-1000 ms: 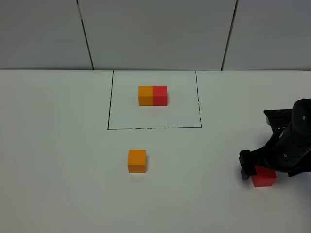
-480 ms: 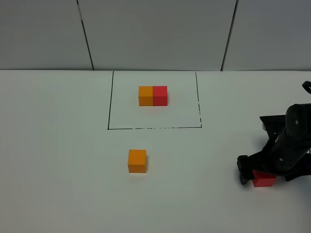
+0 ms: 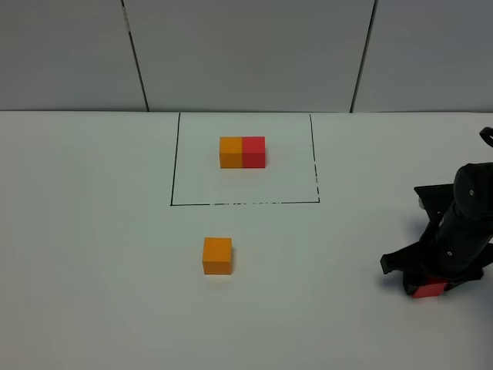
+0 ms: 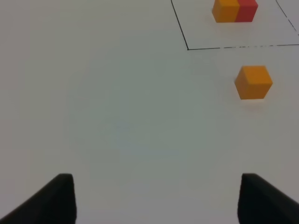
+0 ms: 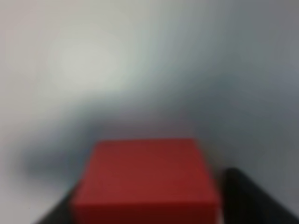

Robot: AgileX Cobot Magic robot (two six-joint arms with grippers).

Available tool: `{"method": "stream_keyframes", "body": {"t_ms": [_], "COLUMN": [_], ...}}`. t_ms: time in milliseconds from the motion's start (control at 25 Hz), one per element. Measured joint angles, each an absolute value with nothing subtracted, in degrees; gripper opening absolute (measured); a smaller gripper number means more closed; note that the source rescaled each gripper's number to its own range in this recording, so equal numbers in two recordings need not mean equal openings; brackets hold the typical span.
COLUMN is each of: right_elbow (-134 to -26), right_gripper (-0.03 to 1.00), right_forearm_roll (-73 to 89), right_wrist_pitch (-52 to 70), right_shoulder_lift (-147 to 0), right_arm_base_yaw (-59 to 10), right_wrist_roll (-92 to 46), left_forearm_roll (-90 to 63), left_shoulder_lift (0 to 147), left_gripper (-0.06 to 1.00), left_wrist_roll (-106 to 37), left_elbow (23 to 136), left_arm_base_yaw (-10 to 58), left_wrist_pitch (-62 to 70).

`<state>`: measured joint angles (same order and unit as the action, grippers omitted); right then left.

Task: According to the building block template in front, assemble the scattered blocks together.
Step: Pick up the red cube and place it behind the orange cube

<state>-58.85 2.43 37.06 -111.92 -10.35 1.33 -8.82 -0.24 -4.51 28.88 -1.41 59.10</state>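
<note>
Our right gripper (image 5: pixel 152 205) clamps the plain matte red cube (image 3: pixel 428 290), near right; our left gripper (image 4: pixel 156 198) stands part open, empty; the orange cube (image 3: pixel 217 255) sits unframed.

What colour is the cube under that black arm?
Red; the cube shows best in the right wrist view.

An orange cube (image 3: pixel 217 255), red cube (image 3: pixel 428 290), white table (image 3: pixel 92 231).

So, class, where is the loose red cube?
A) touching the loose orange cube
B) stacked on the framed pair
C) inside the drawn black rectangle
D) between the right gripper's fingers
D: the loose red cube sits between the right gripper's fingers, well apart from the loose orange cube and outside the black rectangle.
</note>
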Motion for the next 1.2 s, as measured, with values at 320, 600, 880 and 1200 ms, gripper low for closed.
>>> {"method": "stream_keyframes", "body": {"t_ms": [320, 600, 880, 1200], "right_elbow": [-60.7, -72.9, -82.4, -86.4], "right_gripper": [0.02, 0.02, 0.02, 0.02], "right_forearm_roll": [6.3, 2.2, -1.6, -2.4], "right_wrist_pitch": [44.1, 59.6, 60.7, 55.5], "right_shoulder_lift": [-112.4, -114.0, -114.7, -120.5], "right_arm_base_yaw": [-10.8, -19.9, -26.5, -34.3], "right_wrist_roll": [-16.1, -32.2, -38.1, -45.0], "left_forearm_roll": [-8.8, -8.8, -8.8, -8.8], "left_shoulder_lift": [-0.2, -0.2, -0.2, -0.2], "left_gripper": [0.58, 0.58, 0.58, 0.58], "left_wrist_roll": [-4.5, -4.5, -4.5, -4.5], "left_elbow": [28.9, 28.9, 28.9, 28.9], "left_arm_base_yaw": [-1.4, -1.4, -1.4, -1.4], "left_wrist_pitch": [59.1, 59.1, 59.1, 59.1]}}
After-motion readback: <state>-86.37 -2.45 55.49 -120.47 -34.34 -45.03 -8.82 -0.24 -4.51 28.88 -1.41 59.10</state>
